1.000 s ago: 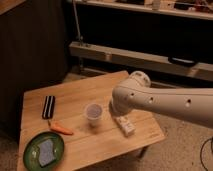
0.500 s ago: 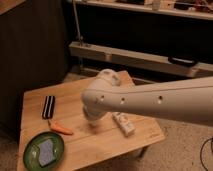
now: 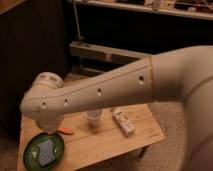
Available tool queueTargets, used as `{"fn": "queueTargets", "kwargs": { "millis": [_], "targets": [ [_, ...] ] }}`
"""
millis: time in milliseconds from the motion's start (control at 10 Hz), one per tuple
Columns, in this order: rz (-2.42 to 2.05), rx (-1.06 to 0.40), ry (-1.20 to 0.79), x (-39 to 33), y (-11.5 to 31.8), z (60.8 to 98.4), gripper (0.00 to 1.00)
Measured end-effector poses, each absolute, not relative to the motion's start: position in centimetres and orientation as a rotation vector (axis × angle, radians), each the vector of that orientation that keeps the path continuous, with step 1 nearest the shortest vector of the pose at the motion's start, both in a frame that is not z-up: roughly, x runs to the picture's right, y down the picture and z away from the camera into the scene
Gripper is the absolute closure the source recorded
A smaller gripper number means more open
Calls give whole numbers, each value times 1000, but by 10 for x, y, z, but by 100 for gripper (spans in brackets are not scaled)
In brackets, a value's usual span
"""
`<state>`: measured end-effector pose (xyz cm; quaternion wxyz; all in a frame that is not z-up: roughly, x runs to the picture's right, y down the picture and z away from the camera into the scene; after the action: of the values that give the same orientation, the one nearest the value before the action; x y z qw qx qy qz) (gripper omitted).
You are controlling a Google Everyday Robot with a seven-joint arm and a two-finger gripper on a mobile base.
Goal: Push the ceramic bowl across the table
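The ceramic bowl [image 3: 33, 146] is a shallow dark-green dish with a blue-grey square piece [image 3: 46, 150] inside. It sits at the front left corner of the light wooden table [image 3: 102, 145]. My white arm [image 3: 100, 92] stretches across the view from the right. Its rounded end joint [image 3: 44, 102] hangs just above and behind the bowl. My gripper is hidden from this view; no fingers show. I cannot tell whether anything touches the bowl.
A small translucent cup [image 3: 93, 119] stands mid-table. An orange carrot-like piece [image 3: 65, 131] lies between the cup and the bowl. A white bottle [image 3: 123, 122] lies to the right. Dark cabinets and a metal rail [image 3: 100, 52] stand behind the table.
The arm has swung left and nearer to the camera. It now covers the table's back left part and the dark item there. The bowl, cup and bottle have not moved.
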<state>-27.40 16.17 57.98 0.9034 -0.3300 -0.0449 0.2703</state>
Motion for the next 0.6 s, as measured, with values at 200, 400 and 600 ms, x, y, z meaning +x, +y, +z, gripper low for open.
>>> {"fn": "queueTargets", "kwargs": {
  "millis": [200, 400, 600],
  "targets": [
    [502, -712, -112, -293, 168, 576, 96],
    [507, -712, -112, -292, 167, 576, 96],
    [504, -714, -114, -294, 168, 576, 96]
  ]
}}
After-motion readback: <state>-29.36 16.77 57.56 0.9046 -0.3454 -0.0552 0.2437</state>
